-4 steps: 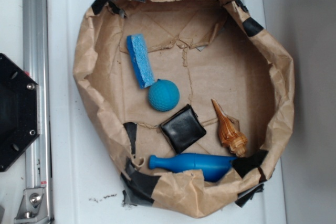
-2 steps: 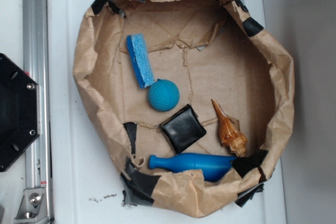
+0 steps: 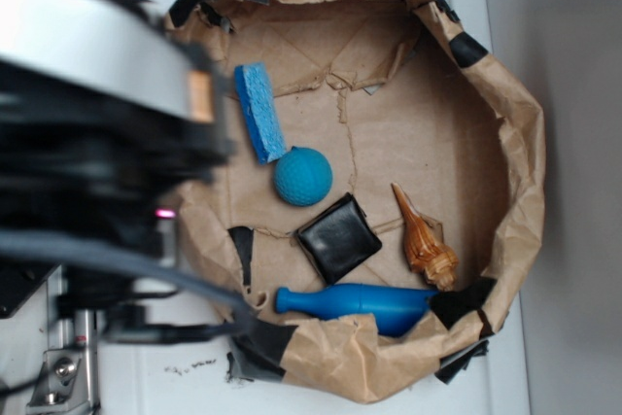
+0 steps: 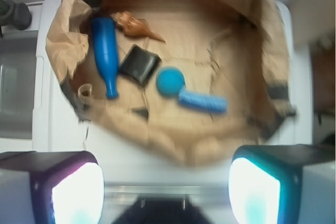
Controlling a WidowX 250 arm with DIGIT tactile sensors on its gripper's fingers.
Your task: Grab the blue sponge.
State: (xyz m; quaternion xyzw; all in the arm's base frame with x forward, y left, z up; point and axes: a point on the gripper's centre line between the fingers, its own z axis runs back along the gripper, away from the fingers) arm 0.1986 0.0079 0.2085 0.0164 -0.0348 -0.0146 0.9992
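The blue sponge [image 3: 259, 112] lies flat in the upper left of the brown paper basin [image 3: 520, 143], its lower end almost touching the teal ball [image 3: 303, 176]. In the wrist view the sponge [image 4: 203, 102] lies well ahead of me, right of the ball [image 4: 170, 81]. My gripper [image 4: 165, 182] is open, its two lit fingers wide apart with nothing between them. It is outside the basin's near rim, over the white surface. In the exterior view only my blurred arm [image 3: 97, 133] shows at the left, level with the sponge.
Inside the basin also lie a black square pouch [image 3: 339, 237], an orange seashell [image 3: 423, 238] and a glossy blue bowling pin [image 3: 360, 302]. The crumpled paper wall [image 4: 268, 51] with black tape patches rings everything. A metal rail [image 3: 63, 366] runs down the left.
My arm has swung into the exterior view from the left, now covering the rail and the basin's left rim. Nothing in the basin has moved.
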